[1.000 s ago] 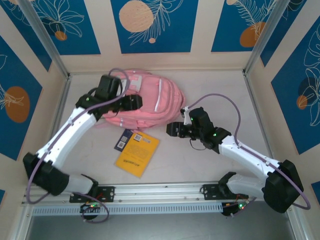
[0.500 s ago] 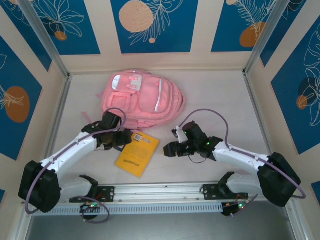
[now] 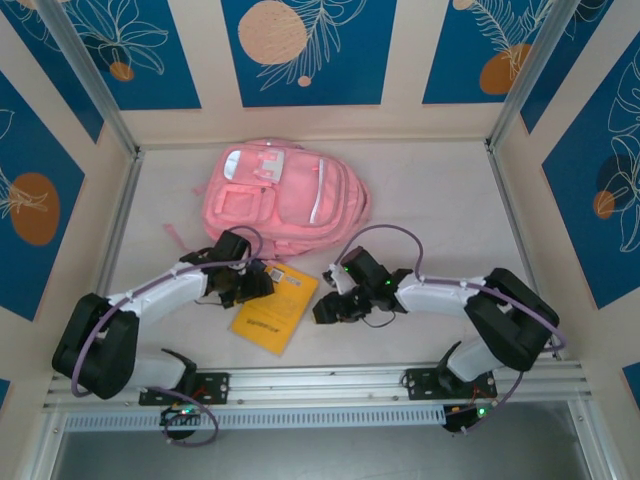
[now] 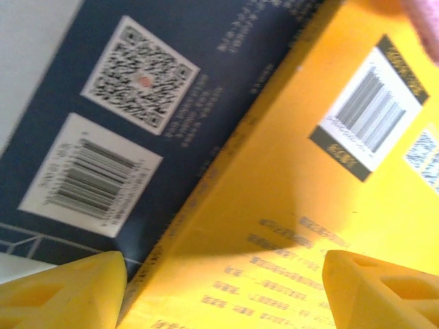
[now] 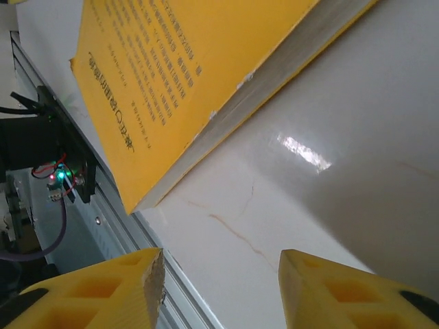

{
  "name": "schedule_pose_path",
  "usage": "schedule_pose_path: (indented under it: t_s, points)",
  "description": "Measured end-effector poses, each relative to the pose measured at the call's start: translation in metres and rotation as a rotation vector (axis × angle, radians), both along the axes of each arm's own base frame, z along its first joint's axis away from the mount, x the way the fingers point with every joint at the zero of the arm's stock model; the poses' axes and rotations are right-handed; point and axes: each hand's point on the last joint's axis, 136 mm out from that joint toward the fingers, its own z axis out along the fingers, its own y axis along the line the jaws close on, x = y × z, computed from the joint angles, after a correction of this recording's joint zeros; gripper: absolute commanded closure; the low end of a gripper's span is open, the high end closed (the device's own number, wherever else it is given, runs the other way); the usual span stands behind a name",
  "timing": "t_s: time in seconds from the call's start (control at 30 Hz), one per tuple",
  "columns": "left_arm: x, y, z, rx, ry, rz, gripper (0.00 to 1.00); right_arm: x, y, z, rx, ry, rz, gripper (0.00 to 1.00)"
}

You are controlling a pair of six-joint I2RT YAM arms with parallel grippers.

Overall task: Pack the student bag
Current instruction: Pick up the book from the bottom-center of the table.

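my left gripper (image 4: 223,274): wide, over yellow book (image 3: 275,312), lower centre | my right gripper (image 5: 219,271): parted, empty, beside book's edge

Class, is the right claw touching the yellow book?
Apart. The right wrist view shows a strip of bare table between the right claw and the yellow book.

This is set up as a robot test cell in a lab. A pale tabletop (image 3: 440,190) is boxed in left, right and far by printed blue panels (image 3: 300,50) on aluminium posts (image 3: 88,75). Two robot arms (image 3: 160,288) are bolted to a near aluminium rail (image 3: 320,383) beside bare circuit boards (image 3: 180,412).
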Motion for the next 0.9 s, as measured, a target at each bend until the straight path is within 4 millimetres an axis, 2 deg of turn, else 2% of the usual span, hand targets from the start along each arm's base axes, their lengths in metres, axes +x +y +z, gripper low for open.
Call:
schedule_pose_path:
  t_s: [0.33, 0.47, 0.6, 0.73, 0.9]
  points:
    - [-0.004, -0.022, -0.001, -0.116, 0.049, -0.039, 0.26, 0.019, 0.024, -0.020, 0.018, 0.072, -0.007, 0.67]
    - [-0.003, -0.028, -0.001, -0.149, 0.061, -0.036, 0.28, 0.030, 0.017, -0.023, 0.015, 0.109, -0.055, 0.70]
    - [-0.004, -0.038, -0.001, -0.178, 0.070, -0.055, 0.28, 0.054, 0.004, -0.024, -0.007, 0.117, -0.147, 0.77]
    - [-0.009, -0.056, 0.000, -0.203, 0.091, -0.103, 0.29, 0.076, -0.008, -0.023, -0.017, 0.100, -0.225, 0.77]
    - [-0.014, -0.076, 0.000, -0.220, 0.104, -0.166, 0.30, 0.080, -0.020, -0.023, -0.061, 0.063, -0.269, 0.76]
